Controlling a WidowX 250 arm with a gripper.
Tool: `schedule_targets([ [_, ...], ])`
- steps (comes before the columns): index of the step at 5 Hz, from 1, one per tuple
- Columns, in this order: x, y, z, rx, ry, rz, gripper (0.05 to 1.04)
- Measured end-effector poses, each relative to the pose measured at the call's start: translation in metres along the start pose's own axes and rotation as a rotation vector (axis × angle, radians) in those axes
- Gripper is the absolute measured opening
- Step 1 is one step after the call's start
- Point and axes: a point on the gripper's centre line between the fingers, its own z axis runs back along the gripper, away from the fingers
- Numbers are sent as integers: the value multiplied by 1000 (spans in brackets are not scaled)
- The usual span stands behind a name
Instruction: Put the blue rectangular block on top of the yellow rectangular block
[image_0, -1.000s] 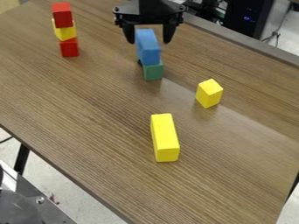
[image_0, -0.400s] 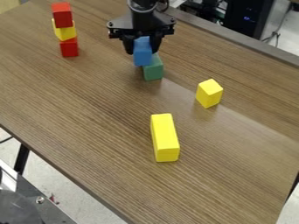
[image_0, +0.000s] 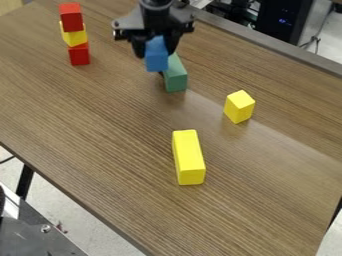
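Observation:
The black gripper (image_0: 156, 49) hangs near the top, left of centre, shut on the blue rectangular block (image_0: 157, 59). The block is held off the green block, a little up and to the left of it, and its rear part is hidden between the fingers. Lying on the table in the lower middle is the yellow rectangular block (image_0: 188, 157), its long side running away from the camera. The gripper is well above and behind it in the view.
A green block (image_0: 176, 76) lies just right of the held block. A small yellow block (image_0: 239, 106) stands right of centre. At the upper left, a red block (image_0: 71, 17), a yellow one and another red one form a stack. The table's front edge (image_0: 73, 204) slants across the lower left.
The gripper has closed on the blue block and lifted it off the green one, moving slightly left. More of the green block's top now shows.

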Motion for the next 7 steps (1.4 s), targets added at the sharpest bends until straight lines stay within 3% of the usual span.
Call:
schedule_targets([
  [1, -6, -3, 34, -17, -58, 16, 569],
  [2, -20, -11, 54, -33, -77, 15, 569],
  [3, -54, -21, 57, -24, -25, -18, 568],
  [5, -98, -19, 53, 4, 32, -40, 568],
  [7, -120, -14, 52, 30, 64, -25, 568],
])
